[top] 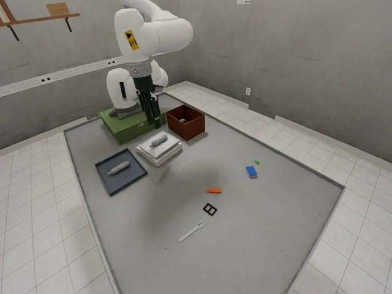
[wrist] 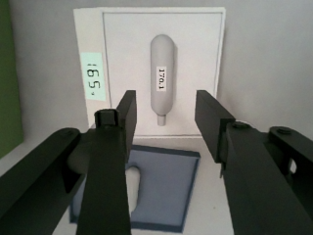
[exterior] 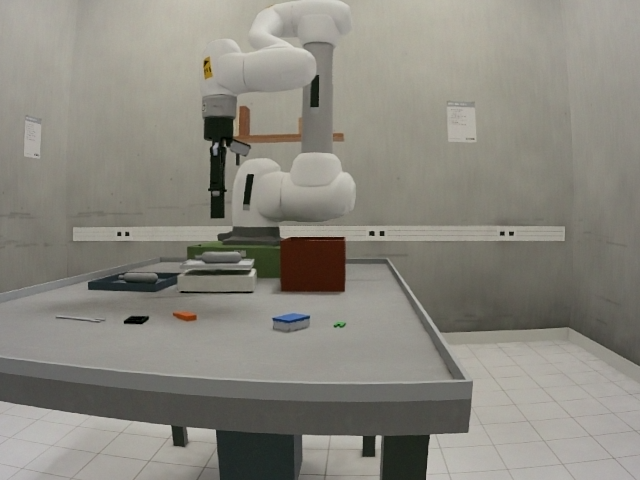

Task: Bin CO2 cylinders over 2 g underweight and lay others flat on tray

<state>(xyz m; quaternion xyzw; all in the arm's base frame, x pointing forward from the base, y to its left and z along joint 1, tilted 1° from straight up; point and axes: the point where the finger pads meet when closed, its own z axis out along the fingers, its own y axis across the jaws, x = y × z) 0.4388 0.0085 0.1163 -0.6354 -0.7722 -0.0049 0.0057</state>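
Note:
A grey CO2 cylinder (top: 158,139) (exterior: 221,256) (wrist: 161,80) stamped 170.1 lies flat on the white scale (top: 160,156) (exterior: 217,281) (wrist: 196,59). The scale's display (wrist: 92,75) reads about 165. My gripper (top: 157,125) (exterior: 217,211) (wrist: 165,105) is open and empty. It hangs well above this cylinder, apart from it. A second cylinder (top: 119,167) (exterior: 138,277) (wrist: 132,181) lies flat in the dark blue tray (top: 122,182) (exterior: 103,285) (wrist: 166,186) beside the scale. A third cylinder (top: 182,120) shows inside the red-brown scrap bin (top: 187,126) (exterior: 312,263).
The arm's green base (top: 126,126) (exterior: 266,255) stands behind the scale. Further out on the table lie a blue block (top: 251,171) (exterior: 291,321), a small green piece (top: 256,162), an orange wedge (top: 214,190), a black frame (top: 209,209) and a white fork (top: 191,231).

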